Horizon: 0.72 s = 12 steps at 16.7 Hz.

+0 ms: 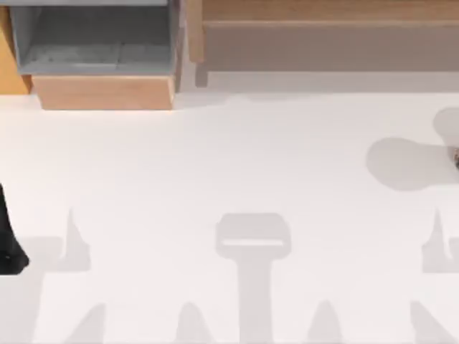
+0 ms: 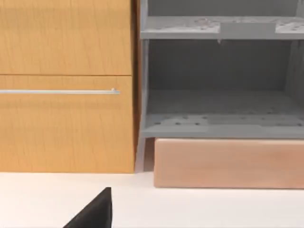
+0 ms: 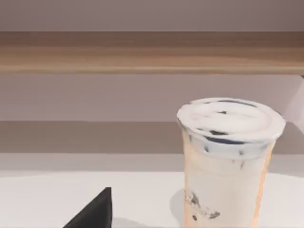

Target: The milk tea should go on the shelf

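Observation:
The milk tea (image 3: 228, 166) is a clear cup of pale beige drink with dark pearls and a white lid. It stands upright on the white table in the right wrist view, in front of the shelf (image 3: 142, 52). In the top view only a sliver of the cup (image 1: 456, 158) peeks in at the right edge, beside its round shadow. The shelf (image 1: 323, 21) runs along the back right, with a pale wooden top board over a grey-brown recess. A black part of my right gripper (image 3: 95, 213) sits low, short of the cup and apart from it. My left arm (image 1: 8, 244) is parked at the left edge.
A smaller wooden box with a grey interior (image 1: 100, 50) stands at the back left. The left wrist view faces its grey compartments (image 2: 218, 85), next to an orange-wood cabinet front with a metal handle (image 2: 66, 91). A black part of my left gripper (image 2: 95, 213) shows there.

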{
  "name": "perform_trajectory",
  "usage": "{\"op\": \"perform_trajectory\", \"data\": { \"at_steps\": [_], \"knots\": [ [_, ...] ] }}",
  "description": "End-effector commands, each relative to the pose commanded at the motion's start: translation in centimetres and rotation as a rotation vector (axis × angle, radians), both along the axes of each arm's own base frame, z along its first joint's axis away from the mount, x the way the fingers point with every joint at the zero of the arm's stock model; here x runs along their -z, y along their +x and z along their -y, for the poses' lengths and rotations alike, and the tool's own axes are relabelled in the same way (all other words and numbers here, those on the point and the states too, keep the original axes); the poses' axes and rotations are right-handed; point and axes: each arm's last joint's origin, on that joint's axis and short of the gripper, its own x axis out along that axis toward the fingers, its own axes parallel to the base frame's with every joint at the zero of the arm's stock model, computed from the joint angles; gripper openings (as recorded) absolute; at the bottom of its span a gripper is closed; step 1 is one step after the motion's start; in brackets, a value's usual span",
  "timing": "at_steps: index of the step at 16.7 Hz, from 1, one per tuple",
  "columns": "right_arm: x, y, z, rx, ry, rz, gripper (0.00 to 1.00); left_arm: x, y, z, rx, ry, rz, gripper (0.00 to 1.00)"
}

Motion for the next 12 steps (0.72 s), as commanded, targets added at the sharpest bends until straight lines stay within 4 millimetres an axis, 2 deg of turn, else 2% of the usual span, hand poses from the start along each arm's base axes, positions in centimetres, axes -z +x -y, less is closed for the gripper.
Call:
{"op": "perform_trajectory", "data": {
  "at_steps": [3,7,10,12],
  "knots": [
    [-0.2,0.0,0.0,0.0,0.0,0.005,1.0,0.0,0.0,0.0,0.0,0.0,0.0,1.0],
    [-1.9,0.8,0.2,0.0,-0.003,0.047,1.0,0.0,0.0,0.0,0.0,0.0,0.0,1.0],
    [-3.1,2.5,0.6,0.005,-0.01,0.065,1.0,0.0,0.0,0.0,0.0,0.0,0.0,1.0],
    [-3.2,4.3,0.9,0.008,-0.013,0.046,1.0,0.0,0.0,0.0,0.0,0.0,0.0,1.0]
  ]
}}
